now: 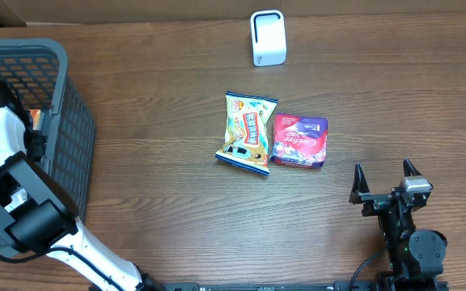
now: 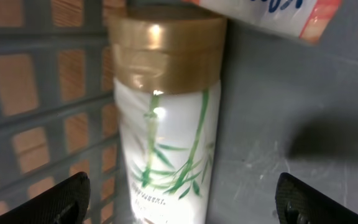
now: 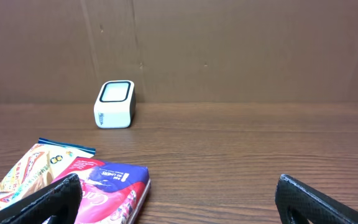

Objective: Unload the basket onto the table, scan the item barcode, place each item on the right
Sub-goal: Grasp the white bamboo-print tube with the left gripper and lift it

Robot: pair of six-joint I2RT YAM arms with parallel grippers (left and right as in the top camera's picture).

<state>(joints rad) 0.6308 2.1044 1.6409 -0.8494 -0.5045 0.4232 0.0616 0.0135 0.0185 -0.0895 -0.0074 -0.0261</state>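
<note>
A white bottle (image 2: pixel 166 124) with a gold cap and green leaf print lies on the grey basket's floor (image 2: pixel 278 112). My left gripper (image 2: pixel 182 205) is open, one finger on each side of the bottle's lower part and clear of it. On the table lie a yellow snack bag (image 1: pixel 247 133) and a pink and purple pack (image 1: pixel 300 140). The white scanner (image 1: pixel 268 38) stands at the back. My right gripper (image 1: pixel 383 174) is open and empty, well above the table, to the right of the pack (image 3: pixel 114 193).
The grey mesh basket (image 1: pixel 55 97) stands at the table's left edge, with my left arm (image 1: pixel 2 129) reaching into it. Another white pack with orange and blue print (image 2: pixel 272 15) lies just past the bottle's cap. A cardboard wall (image 3: pixel 229 50) runs behind the scanner (image 3: pixel 114 104).
</note>
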